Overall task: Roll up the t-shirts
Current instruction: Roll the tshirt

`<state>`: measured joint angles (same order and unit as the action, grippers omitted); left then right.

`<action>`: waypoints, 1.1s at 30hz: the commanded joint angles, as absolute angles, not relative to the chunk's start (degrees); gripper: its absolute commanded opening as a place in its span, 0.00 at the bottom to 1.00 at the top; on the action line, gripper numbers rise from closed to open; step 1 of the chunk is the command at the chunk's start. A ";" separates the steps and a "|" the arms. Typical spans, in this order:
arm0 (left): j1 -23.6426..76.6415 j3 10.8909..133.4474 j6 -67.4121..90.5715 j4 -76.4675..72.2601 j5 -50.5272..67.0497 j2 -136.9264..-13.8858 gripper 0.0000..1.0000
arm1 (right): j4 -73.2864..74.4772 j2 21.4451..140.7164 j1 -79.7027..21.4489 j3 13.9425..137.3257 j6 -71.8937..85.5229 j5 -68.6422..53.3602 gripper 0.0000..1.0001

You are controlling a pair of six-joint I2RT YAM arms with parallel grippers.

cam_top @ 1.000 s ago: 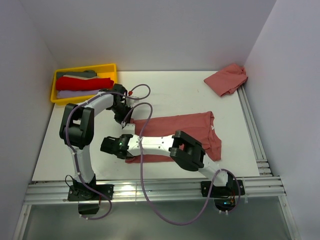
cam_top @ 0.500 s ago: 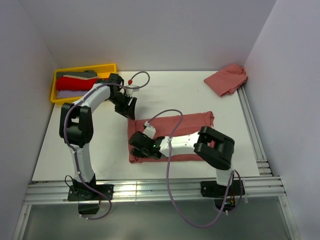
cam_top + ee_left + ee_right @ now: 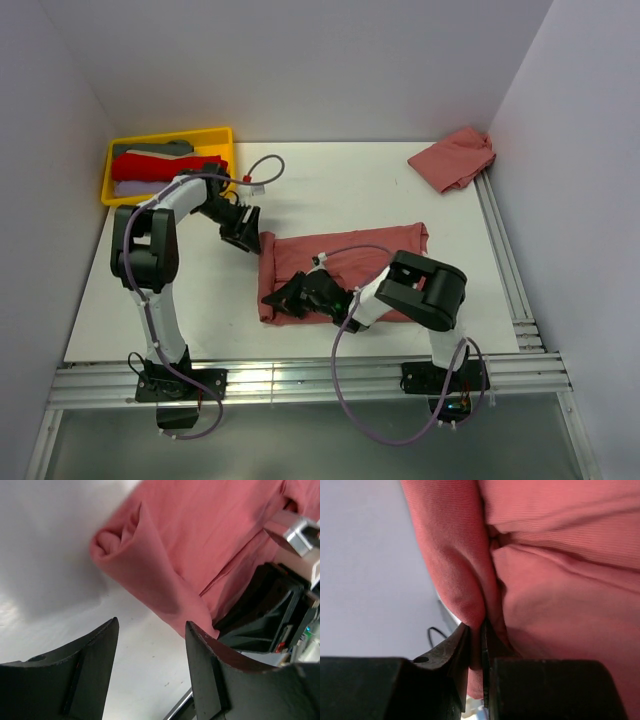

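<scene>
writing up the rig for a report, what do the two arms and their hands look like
The left arm and right arm both have white links, bulky black joint housings and black bases. A mauve cable loops loosely along each. The left hand and right hand have matte black, wedge-shaped fingers.

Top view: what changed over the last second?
The left pincer let go of the tee at its far-left corner and rose a little; it is now open beside it. The right pincer closed on the near-left edge, now bunched into a fold. Unchanged: crumpled tee at far right, tray.
</scene>
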<state>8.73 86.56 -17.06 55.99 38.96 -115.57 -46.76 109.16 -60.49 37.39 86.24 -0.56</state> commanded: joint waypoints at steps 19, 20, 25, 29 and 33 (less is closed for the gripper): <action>14.94 77.52 -10.98 42.10 26.38 -113.38 0.44 | -19.46 100.91 -63.10 44.99 83.51 8.32 0.46; 15.20 77.69 -11.16 42.10 24.80 -112.94 0.44 | -12.03 100.20 -63.89 46.39 82.28 9.65 0.47; 16.96 78.48 -11.86 42.63 21.10 -112.33 0.43 | 5.95 97.91 -66.53 55.87 80.07 17.13 0.48; 17.84 79.45 -12.66 43.50 19.34 -112.15 0.43 | 18.88 98.70 -68.29 62.83 78.32 21.52 0.48; 18.46 79.98 -13.01 44.21 18.20 -112.24 0.43 | 25.92 101.68 -69.26 70.29 76.56 24.78 0.48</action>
